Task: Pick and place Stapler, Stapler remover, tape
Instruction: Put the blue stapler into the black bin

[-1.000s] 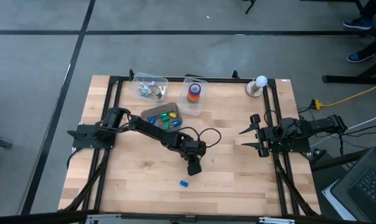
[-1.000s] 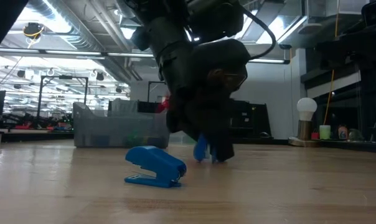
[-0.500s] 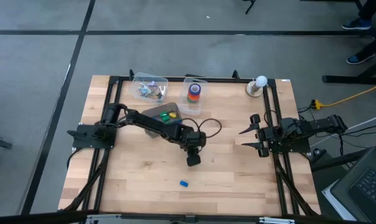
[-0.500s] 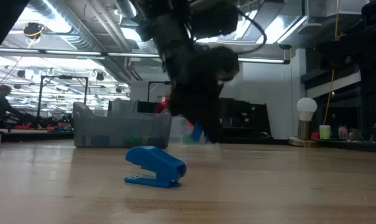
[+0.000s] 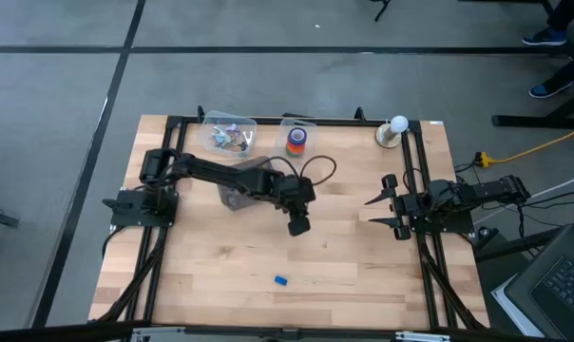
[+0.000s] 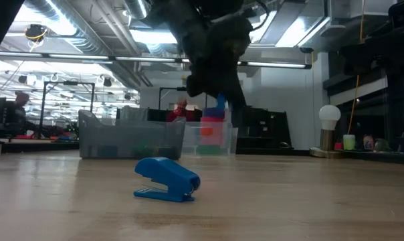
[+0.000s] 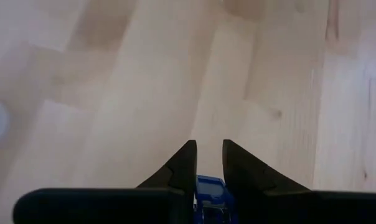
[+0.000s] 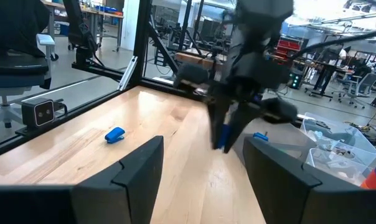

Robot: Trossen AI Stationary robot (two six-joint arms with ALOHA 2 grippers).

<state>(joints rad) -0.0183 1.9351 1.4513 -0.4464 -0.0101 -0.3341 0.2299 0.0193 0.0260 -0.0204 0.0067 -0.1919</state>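
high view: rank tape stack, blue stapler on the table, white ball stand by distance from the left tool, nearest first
Measured from the left tool, above mid-table and shut on a small blue item:
1. Blue stapler: on the table's near side, alone. Nearly tied with the tape.
2. Tape stack: in the clear bin at the far edge. Too close to the stapler to call.
3. White ball stand: far right corner, clearly farthest.
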